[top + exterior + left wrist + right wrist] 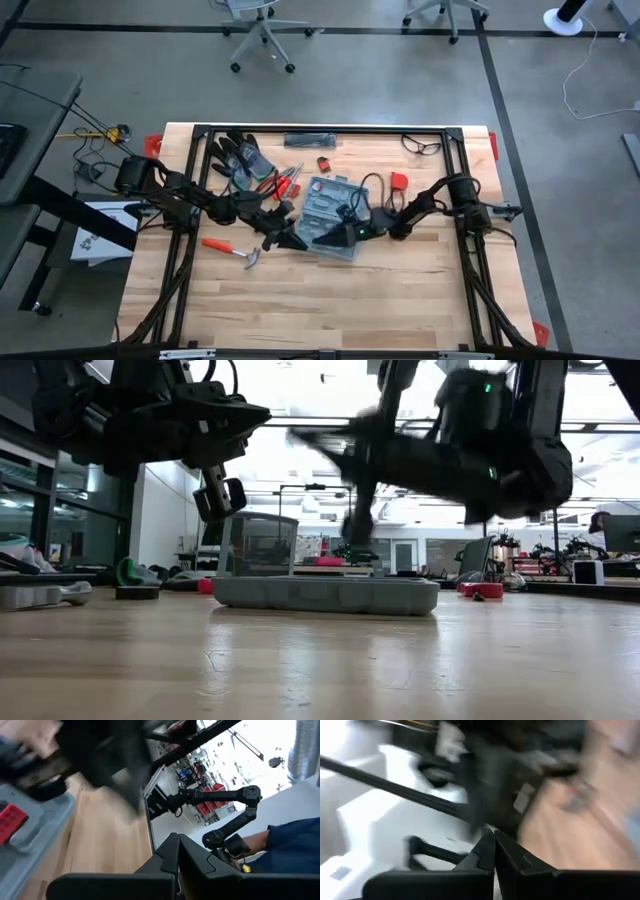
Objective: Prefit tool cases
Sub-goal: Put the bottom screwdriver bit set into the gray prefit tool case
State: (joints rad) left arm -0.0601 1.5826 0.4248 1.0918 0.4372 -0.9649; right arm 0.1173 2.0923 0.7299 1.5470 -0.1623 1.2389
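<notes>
Blue-grey tool case point(333, 217) lies open mid-table, and you've got the left gripper point(290, 240) and right gripper point(318, 238) pinched together, empty, just at its near-left edge.

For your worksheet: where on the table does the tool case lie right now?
In the high view, the tool case lies open near the table's middle, between the shut left pincer and shut right pincer, right of the hammer.
</notes>
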